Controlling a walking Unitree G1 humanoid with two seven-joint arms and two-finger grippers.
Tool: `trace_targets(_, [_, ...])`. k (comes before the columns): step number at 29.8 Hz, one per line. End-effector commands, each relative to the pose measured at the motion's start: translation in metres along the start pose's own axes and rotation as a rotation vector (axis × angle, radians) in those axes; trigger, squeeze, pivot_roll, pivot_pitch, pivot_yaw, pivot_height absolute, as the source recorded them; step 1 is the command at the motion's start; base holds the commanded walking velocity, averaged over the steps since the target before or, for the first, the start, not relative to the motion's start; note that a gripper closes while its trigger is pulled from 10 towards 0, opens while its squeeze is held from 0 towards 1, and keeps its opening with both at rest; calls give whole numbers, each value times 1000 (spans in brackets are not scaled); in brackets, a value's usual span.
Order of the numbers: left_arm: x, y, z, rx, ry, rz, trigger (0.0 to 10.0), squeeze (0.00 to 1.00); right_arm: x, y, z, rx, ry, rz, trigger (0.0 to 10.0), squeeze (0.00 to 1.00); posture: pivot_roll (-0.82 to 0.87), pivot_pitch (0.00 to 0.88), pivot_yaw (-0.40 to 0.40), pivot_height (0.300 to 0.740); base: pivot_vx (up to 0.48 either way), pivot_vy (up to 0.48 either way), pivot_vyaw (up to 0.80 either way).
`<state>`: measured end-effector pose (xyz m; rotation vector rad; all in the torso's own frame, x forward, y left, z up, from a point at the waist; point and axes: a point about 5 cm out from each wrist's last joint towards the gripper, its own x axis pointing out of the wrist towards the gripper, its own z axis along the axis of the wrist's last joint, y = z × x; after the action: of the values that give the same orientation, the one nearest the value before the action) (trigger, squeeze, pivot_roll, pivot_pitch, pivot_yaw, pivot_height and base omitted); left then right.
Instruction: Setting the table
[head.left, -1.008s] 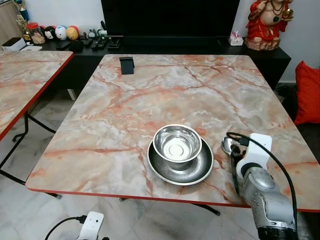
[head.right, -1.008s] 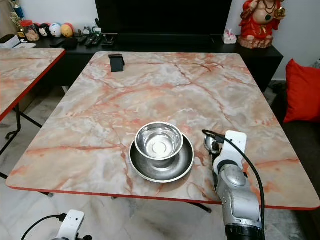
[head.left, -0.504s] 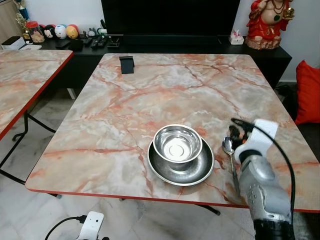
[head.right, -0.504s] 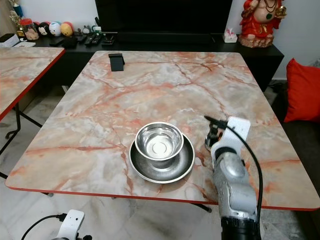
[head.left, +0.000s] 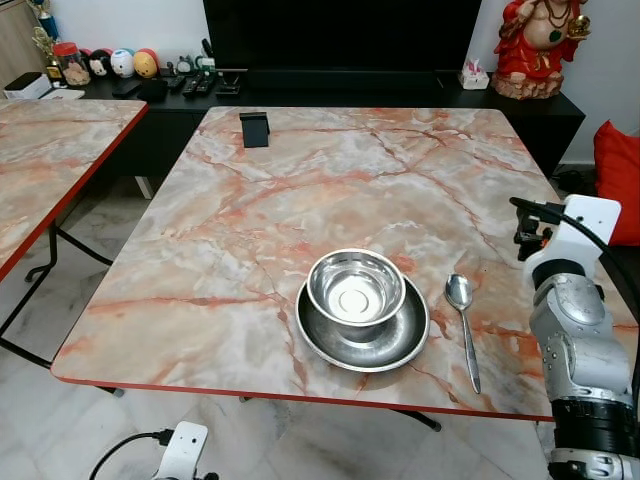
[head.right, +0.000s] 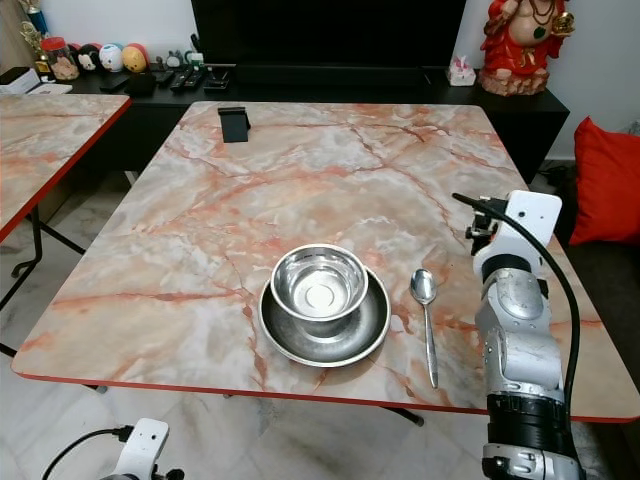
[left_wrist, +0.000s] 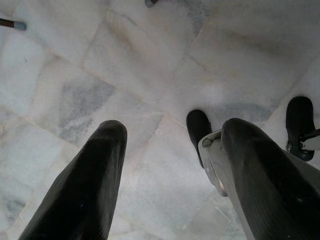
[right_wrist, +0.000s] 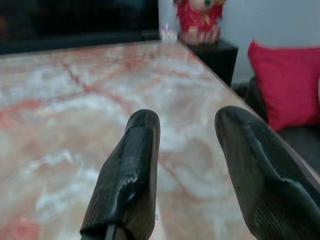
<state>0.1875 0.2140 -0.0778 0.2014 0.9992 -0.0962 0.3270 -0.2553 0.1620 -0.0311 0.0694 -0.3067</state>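
Both sets of fingers were spread and empty. Head views: right gripper (head.left: 528, 222) hung over the table's (head.left: 330, 170) right edge, spoon (head.left: 463, 325) just right of the stacked bowl (head.left: 354, 287) and plate (head.left: 362, 334). Left wrist view: left gripper (left_wrist: 170, 170) idle above floor. Right wrist view: bare tabletop ahead. A low swing might've knocked the spoon.

A marble-patterned table (head.left: 330, 180) with a red edge is standing on a pale tiled floor (head.left: 70, 300). A second table (head.left: 50, 150) is sitting at left. Behind, a black sideboard (head.left: 330, 85) is carrying a red statue (head.left: 535, 45), and a red cushion (head.left: 615, 180) is lying at right.
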Motion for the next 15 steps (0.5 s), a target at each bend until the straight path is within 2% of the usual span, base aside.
trace_targets(1, [-1,2,-4,15,19,0,10000,0,1,-3,-7,-44,51,4,10000,0,-34,0,12,740,0,0,0])
trace_targets(5, [0,2,-3,15,19,-3,10000,0,-1,-5,-25,-71,129,37,10000,0,-36,0,13,740,0,0,0])
trace_targets(8, [0,1,-3,14,19,-3,10000,0,-2,-7,-27,-67,129,22,10000,0,-35,0,13,740,0,0,0])
trace_targets(10, [0,1,-3,14,17,-2,10000,0,-3,-5,-18,-45,63,24,10000,0,-35,0,13,740,0,0,0])
trace_targets(12, [-1,2,-1,4,-4,7,10000,0,-7,5,0,12,-72,60,10000,0,-37,0,14,740,0,0,0])
trace_targets(15, [-1,2,0,-6,-28,13,10000,0,-16,10,10,-10,-179,69,10000,0,-36,0,14,740,0,0,0])
